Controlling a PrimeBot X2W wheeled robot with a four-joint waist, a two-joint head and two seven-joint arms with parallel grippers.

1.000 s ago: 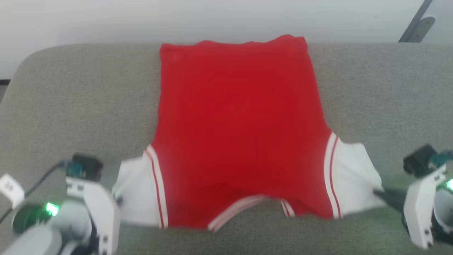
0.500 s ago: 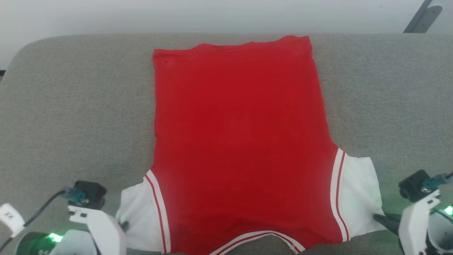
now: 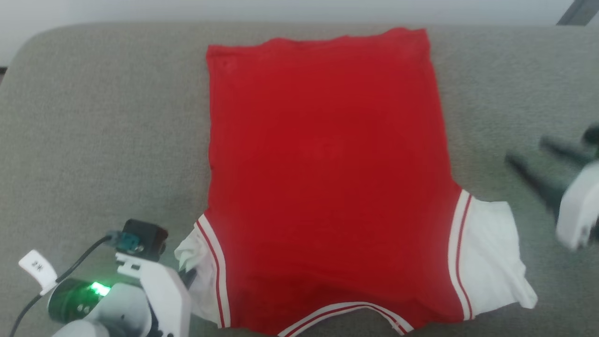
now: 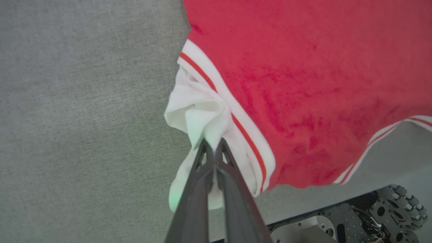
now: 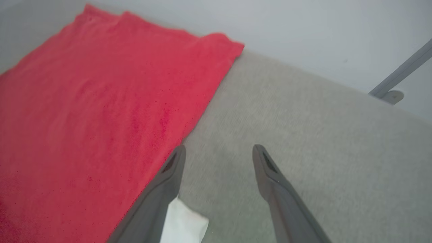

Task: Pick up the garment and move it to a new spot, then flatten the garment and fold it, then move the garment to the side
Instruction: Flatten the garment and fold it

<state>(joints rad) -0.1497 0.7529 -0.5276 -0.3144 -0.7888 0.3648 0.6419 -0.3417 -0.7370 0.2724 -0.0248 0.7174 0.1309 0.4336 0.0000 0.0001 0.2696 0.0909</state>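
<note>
The garment (image 3: 323, 178) lies spread on the grey cushioned surface (image 3: 93, 121), plain red side up, its hem at the far edge and its white sleeve panels toward me. My left gripper (image 4: 212, 144) is shut on the bunched white left sleeve (image 4: 199, 114), which is also seen at the lower left of the head view (image 3: 192, 255). My right gripper (image 3: 526, 152) hovers open above the surface, to the right of the red cloth and apart from the flat white right sleeve (image 3: 489, 255). In the right wrist view its fingers (image 5: 175, 162) stand wide apart with nothing between them.
The cushion's rounded far edge (image 3: 117, 30) meets a pale wall. A grey metal bar (image 5: 401, 72) leans at the far right. The robot's wheeled base (image 4: 388, 209) shows below the cushion's near edge. Bare cushion lies on both sides of the garment.
My right gripper has let go of the white right sleeve, opened, and risen away to the right. The left gripper keeps its hold. The head camera has tilted, shifting the picture.
</note>
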